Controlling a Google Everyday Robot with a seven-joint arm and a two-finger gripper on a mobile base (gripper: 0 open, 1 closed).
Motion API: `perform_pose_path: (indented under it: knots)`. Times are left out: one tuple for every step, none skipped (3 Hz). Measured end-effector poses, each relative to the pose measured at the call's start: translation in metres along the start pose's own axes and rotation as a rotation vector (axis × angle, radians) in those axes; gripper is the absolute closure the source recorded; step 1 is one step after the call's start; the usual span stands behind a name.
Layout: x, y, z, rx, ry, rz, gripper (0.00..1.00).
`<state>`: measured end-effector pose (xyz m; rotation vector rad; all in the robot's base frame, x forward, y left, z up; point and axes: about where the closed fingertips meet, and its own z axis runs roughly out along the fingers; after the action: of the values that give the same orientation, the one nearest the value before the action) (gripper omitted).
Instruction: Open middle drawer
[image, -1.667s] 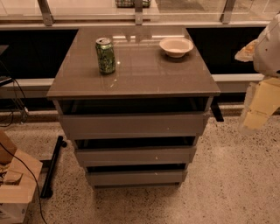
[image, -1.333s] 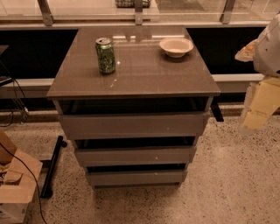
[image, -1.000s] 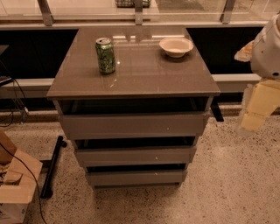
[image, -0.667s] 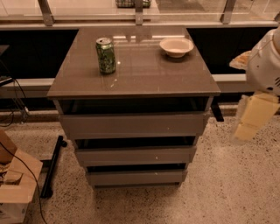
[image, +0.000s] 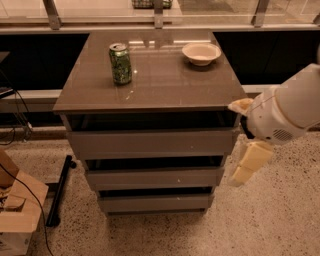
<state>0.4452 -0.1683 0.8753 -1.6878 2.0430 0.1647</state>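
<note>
The middle drawer (image: 152, 178) is a flat grey-brown handleless front with a tiny white speck, between a wider drawer front above and a narrower one below. It sits close to the cabinet, with a dark gap above it. My gripper (image: 248, 165) is cream-coloured and hangs from the white arm (image: 285, 112) just right of the cabinet. It is level with the right end of the middle drawer and apart from it.
A green can (image: 120, 63) and a white bowl (image: 201, 52) stand on the cabinet top (image: 165, 85). The top drawer (image: 150, 144) and bottom drawer (image: 155, 203) frame the middle one. A cardboard box (image: 17, 215), a black bar (image: 59, 190) and cables lie on the floor at the left.
My arm and gripper have moved left and down, from the far right edge of the view to beside the cabinet's right side. The drawers, can and bowl have not moved.
</note>
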Motion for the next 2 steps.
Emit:
perform_pose_path:
  knots:
    - [0.002, 0.001, 0.015, -0.037, -0.028, 0.020, 0.00]
    - [0.004, 0.006, 0.035, -0.030, -0.033, -0.006, 0.00]
